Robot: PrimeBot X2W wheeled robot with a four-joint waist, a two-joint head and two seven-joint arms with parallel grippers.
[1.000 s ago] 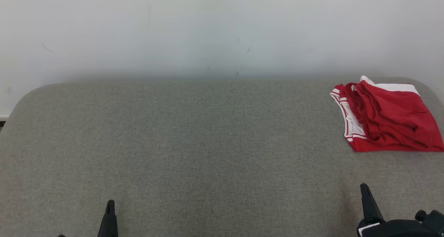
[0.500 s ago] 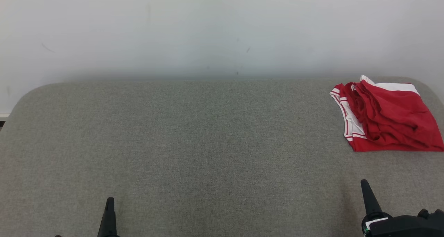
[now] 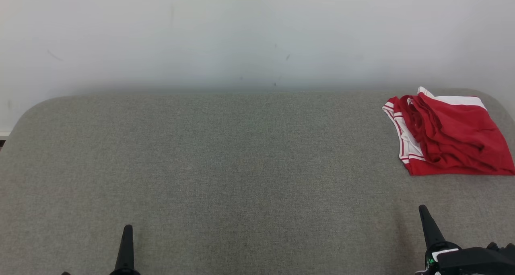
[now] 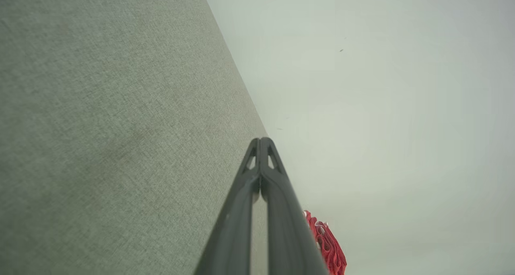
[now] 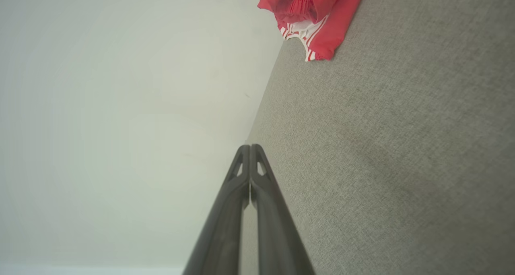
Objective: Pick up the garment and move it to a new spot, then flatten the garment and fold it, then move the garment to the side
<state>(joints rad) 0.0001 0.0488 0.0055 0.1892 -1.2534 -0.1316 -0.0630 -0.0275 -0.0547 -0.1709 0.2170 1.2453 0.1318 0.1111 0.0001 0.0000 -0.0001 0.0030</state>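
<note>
The garment (image 3: 450, 134), red with white stripes and a white band, lies folded and a bit rumpled at the far right of the grey fabric surface (image 3: 241, 166). It also appears in the right wrist view as the garment (image 5: 312, 9) and as a red edge (image 4: 328, 245) behind the left fingers. My left gripper (image 3: 128, 228) points up from the lower left, shut and empty, far from the garment; the left gripper (image 4: 260, 140) has its tips pressed together. My right gripper (image 3: 422, 208) sits at the lower right, below the garment, also shut and empty, with the right gripper's (image 5: 250, 147) tips touching.
A pale wall (image 3: 257, 33) rises behind the surface's far edge. The surface has rounded corners at the far left (image 3: 36, 106) and far right. The garment lies close to the right edge.
The right gripper has crept upward in the head view and its wrist has drawn toward the right corner. The left gripper has barely shifted. The garment lies as before.
</note>
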